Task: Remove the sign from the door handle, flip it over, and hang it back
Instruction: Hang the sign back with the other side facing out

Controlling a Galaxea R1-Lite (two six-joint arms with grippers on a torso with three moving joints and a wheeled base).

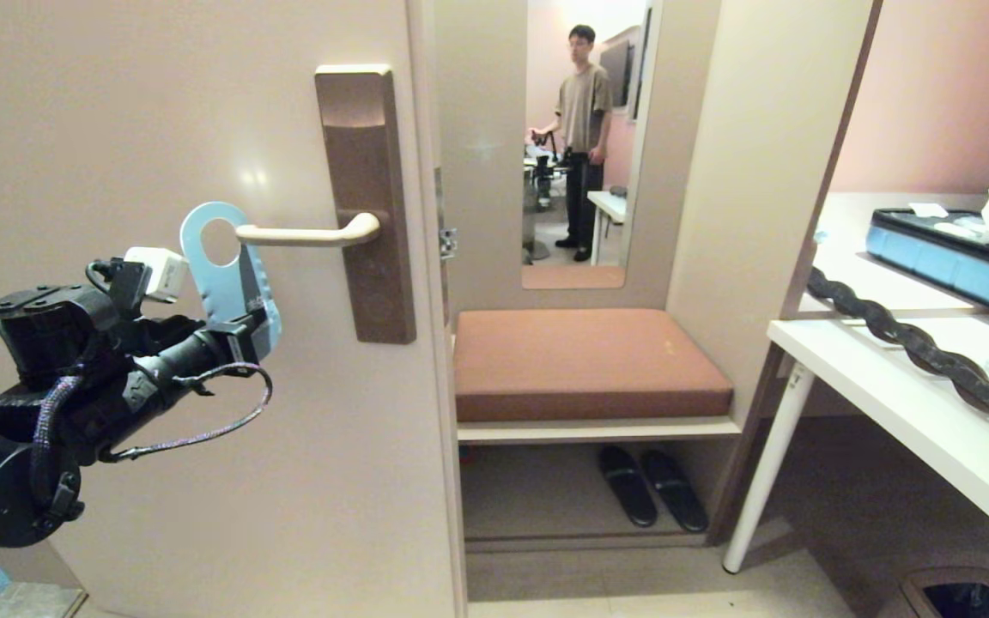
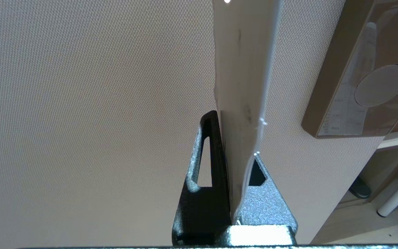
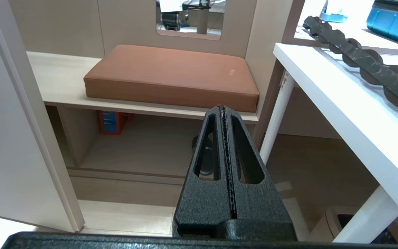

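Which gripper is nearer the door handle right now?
Left. The left gripper is shut on the sign, just below the tip of the door handle. The right gripper is parked shut, facing the bench, away from it.

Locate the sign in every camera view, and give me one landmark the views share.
Head view: the sign, grey-blue side showing, is left of centre, at the tip of the door handle, pinched by the left gripper.
Left wrist view: the sign shows nearly edge-on, rising from between the fingers.
Right wrist view: not in it.
Shared landmark: the lock plate in the head and left wrist views; the brown cushion in the head and right wrist views.
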